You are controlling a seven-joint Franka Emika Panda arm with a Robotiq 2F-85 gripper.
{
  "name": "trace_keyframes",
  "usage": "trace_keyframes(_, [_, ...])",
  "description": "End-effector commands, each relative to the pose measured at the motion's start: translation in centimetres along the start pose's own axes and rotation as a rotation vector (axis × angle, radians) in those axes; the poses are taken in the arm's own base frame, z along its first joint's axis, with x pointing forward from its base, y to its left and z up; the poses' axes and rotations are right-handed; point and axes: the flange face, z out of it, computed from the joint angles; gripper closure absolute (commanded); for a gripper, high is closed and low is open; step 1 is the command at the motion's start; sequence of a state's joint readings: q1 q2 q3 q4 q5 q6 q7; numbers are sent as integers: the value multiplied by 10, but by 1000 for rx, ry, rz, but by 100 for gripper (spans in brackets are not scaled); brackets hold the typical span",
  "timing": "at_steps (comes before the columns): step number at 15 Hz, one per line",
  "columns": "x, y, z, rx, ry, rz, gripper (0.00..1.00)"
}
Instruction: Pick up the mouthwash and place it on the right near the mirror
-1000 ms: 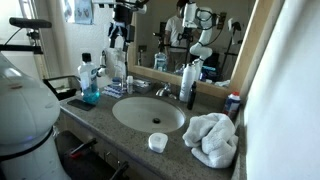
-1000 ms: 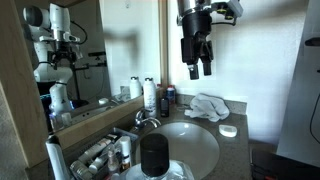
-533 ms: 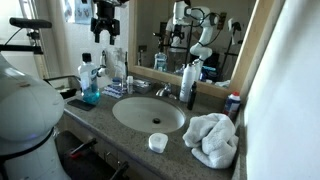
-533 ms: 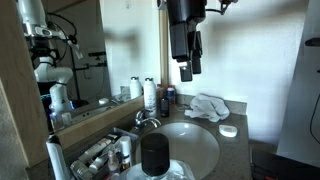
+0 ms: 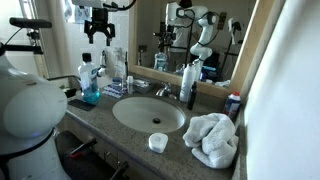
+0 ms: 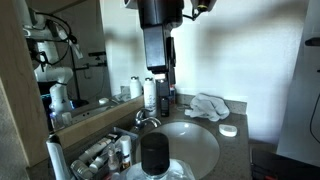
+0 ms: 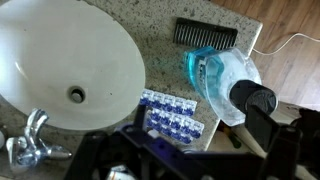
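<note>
The mouthwash (image 5: 90, 82) stands upright at the far end of the tabletop (image 5: 98, 118) from the red-topped can (image 5: 233, 103), away from the mirror (image 5: 258, 45). Its label is too small to read, and so is the print on the blue-and-white packets (image 7: 170, 113) just beside it in the wrist view. The gripper (image 5: 100, 36) hangs well above the bottle with its jaws spread and nothing between them (in an exterior view (image 6: 160, 68) it shows edge-on, so the gap is not visible there). From above, the tabletop's edge runs close past the mouthwash (image 7: 210, 72), with wooden floor beyond. A dark comb (image 7: 205, 33) lies near it. The sink basin (image 5: 148, 113) fills the middle. Between basin and mirror stand the faucet (image 5: 160, 90) and a slim dark bottle (image 5: 192, 95). A crumpled white towel (image 5: 212, 138) and a small white container (image 5: 157, 142) sit toward the front.
</note>
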State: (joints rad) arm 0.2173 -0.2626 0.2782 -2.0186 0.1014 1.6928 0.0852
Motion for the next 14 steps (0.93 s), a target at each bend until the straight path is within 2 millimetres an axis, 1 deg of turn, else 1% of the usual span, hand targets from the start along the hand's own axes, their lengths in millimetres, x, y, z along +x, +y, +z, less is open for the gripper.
trace_keyframes(1, [18, -11, 3, 23, 29, -137, 0])
trace_keyframes(4, [24, -20, 6, 44, 28, -255, 0])
trace_keyframes(7, [24, -34, 5, 74, 16, -337, 0])
trace_keyframes(10, [21, -51, 7, 99, 12, -383, 0])
trace_keyframes(14, [15, -71, 19, 126, -8, -408, 0])
